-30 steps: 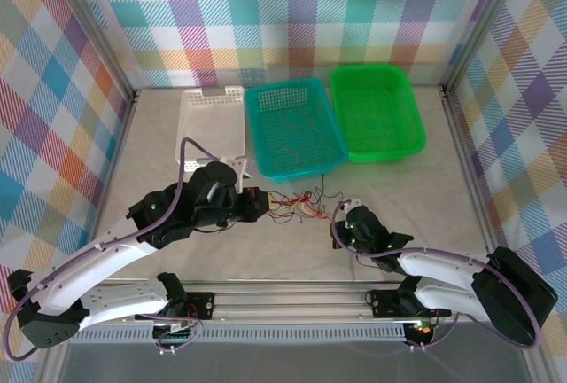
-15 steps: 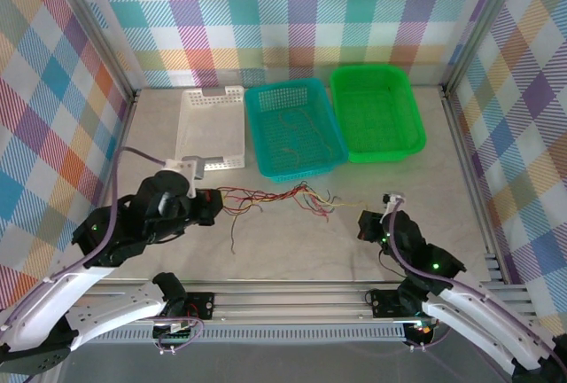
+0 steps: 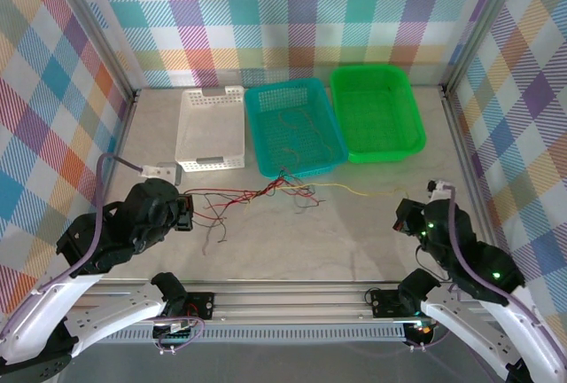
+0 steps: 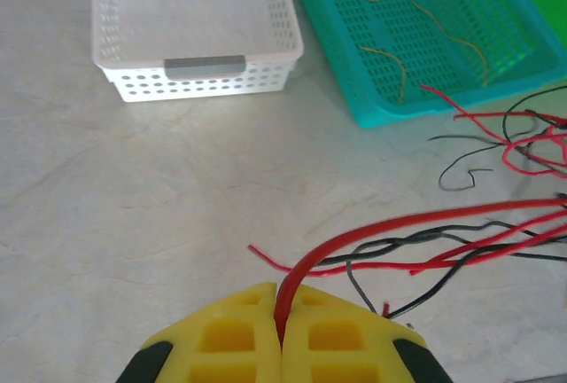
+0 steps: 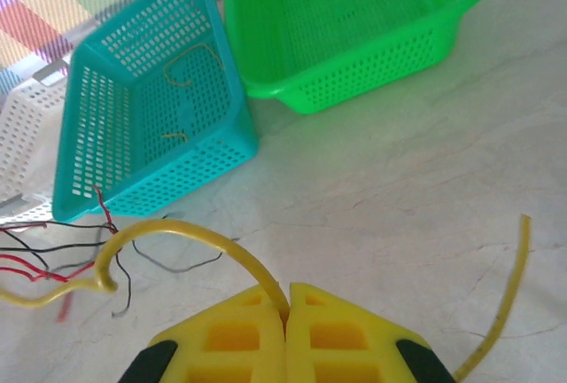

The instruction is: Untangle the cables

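the left gripper (image 4: 282,312) is clamped tight on a red wire (image 4: 399,223), and the right gripper (image 5: 286,308) pinches a yellow wire (image 5: 177,223). the cables (image 3: 266,192) stretch across mid-frame, their knot just below the teal basket (image 3: 259,135), which sits between a white basket (image 3: 182,126) and a green basket (image 3: 418,126).

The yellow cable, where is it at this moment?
In the top view the yellow cable runs across the table before the teal basket, from the tangle rightward into the shut right fingers.
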Robot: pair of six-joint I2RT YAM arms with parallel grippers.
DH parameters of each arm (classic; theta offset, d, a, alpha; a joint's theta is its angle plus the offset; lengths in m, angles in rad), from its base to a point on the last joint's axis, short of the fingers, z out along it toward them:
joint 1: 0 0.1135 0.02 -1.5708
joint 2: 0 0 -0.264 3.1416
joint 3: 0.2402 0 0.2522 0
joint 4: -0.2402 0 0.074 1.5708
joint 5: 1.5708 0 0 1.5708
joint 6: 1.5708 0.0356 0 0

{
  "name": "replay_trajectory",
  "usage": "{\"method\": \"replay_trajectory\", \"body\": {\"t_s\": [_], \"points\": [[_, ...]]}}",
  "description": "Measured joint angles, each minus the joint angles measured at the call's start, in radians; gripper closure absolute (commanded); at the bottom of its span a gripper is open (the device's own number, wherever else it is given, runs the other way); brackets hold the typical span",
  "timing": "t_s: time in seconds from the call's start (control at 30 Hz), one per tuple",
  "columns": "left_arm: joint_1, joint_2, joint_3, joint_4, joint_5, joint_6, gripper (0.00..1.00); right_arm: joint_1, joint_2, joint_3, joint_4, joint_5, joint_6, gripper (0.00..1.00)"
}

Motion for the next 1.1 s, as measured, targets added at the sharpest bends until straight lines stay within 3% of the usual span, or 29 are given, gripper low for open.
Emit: {"method": "replay_trajectory", "body": {"t_s": [0.2, 0.63, 0.87, 1.1], "points": [[0.011, -0.009, -0.028, -0.006, -0.029, 0.019, 1.00, 0.000, 0.033, 0.199, -0.102, 0.015, -0.056, 1.00], [0.057, 0.005, -0.061, -0.006, -0.082, 0.055, 1.00, 0.000, 0.142, 0.447, -0.264, 0.058, -0.124, 1.00], [0.092, 0.039, -0.088, 0.013, -0.065, 0.075, 1.00, 0.000, 0.157, 0.608, -0.323, 0.072, -0.149, 1.00], [0.102, 0.044, -0.139, 0.086, 0.008, 0.082, 1.00, 0.000, 0.263, 0.621, -0.317, 0.003, -0.179, 1.00]]}}
